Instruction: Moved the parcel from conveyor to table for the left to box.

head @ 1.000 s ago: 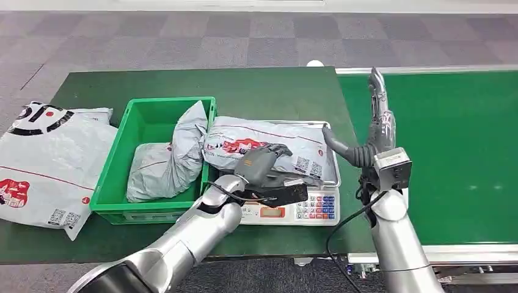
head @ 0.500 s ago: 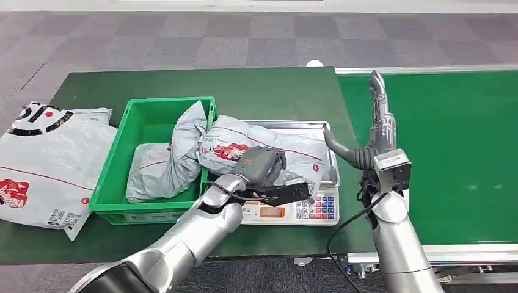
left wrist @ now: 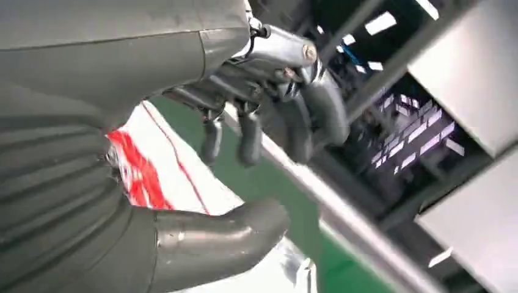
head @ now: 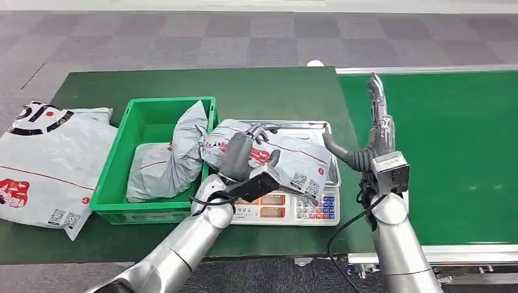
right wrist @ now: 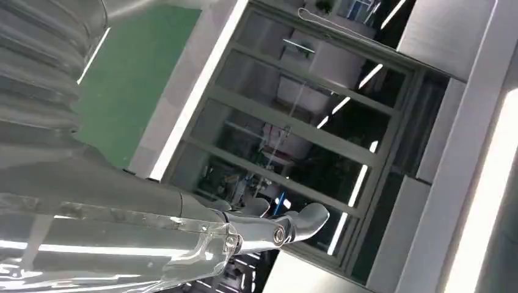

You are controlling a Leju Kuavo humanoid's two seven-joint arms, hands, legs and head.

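Observation:
A grey-white parcel with red print lies tilted over the steel pan of the weighing scale on the green table. My left hand is open over it, fingers towards its far edge. The left wrist view has the parcel beyond the palm, between the thumb and the open fingers. My right hand stands upright at the conveyor's edge, fingers straight and thumb out, holding nothing.
A green bin left of the scale holds two grey parcels. Large printed mail bags lie at the table's left end. The green conveyor belt runs along the right, its near rail beside my right arm.
My left hand has moved from the parcel's near edge up over it and opened. The parcel has turned a little on the scale pan. The right hand barely moved.

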